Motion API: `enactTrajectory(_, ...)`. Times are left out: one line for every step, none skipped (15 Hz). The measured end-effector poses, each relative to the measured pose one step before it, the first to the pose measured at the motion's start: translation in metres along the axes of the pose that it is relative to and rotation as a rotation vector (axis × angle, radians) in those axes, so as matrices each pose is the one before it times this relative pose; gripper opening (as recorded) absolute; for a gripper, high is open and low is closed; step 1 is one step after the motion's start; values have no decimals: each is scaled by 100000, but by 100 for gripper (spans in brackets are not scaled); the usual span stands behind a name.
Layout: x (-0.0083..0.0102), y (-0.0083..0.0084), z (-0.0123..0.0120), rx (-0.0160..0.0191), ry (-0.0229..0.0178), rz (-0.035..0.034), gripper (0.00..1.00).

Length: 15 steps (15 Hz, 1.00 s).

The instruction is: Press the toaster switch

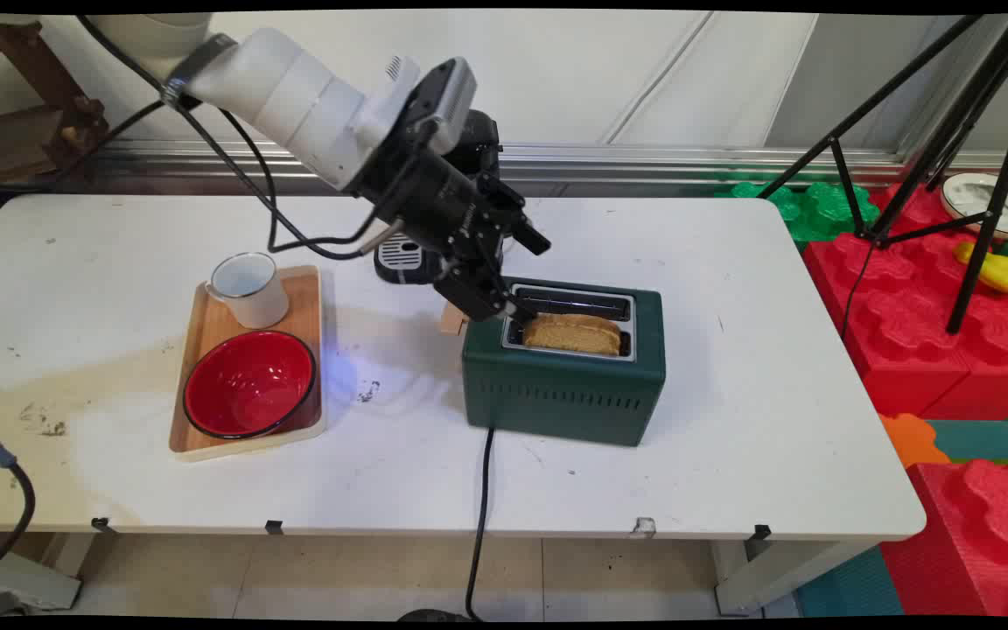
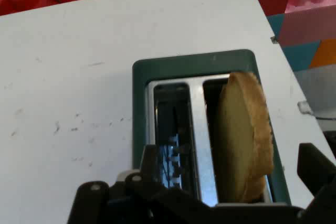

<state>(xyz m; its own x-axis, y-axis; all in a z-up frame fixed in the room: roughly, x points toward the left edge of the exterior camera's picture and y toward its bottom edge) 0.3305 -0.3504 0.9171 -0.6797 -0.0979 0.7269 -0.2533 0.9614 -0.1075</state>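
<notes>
A dark green two-slot toaster stands mid-table with a slice of toast sticking up out of its near slot; the far slot is empty. My gripper hangs tilted over the toaster's left end, just above its top and open, holding nothing. In the hand view the toaster lies straight ahead and the toast stands in the right-hand slot. My gripper straddles the near end of the slots, one finger left of the empty slot and one at the far right.
A wooden tray to the left carries a white mug and a red bowl. A black appliance stands behind the arm. The toaster's wooden lever sticks out at its left end, and its cord drops over the front edge.
</notes>
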Motion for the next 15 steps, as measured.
enactTrajectory(-99, -82, -447, -39, -202, -62, 100)
enactTrajectory(-149, -65, -570, -103, -438, -2, 100)
enactTrajectory(-174, -52, -593, -141, -529, -35, 100)
enactTrajectory(-193, -34, -538, -132, -573, -58, 100)
enactTrajectory(-154, 1, -373, -157, -432, -23, 100)
enactTrajectory(-257, -8, -558, -172, -668, -92, 100)
enactTrajectory(-364, 35, -655, -350, -885, -16, 100)
enactTrajectory(-412, 52, -633, -339, -906, -27, 100)
enactTrajectory(-380, 54, -510, -283, -813, 19, 100)
enactTrajectory(-508, 84, -543, -295, -983, 0, 100)
enactTrajectory(-541, 89, -484, -243, -1001, 51, 100)
enactTrajectory(-694, 151, -468, -438, -1306, 233, 100)
enactTrajectory(-400, 106, -202, -285, -714, 115, 100)
enactTrajectory(-566, 149, -220, -267, -949, 205, 100)
enactTrajectory(-379, 107, -104, -120, -607, 141, 100)
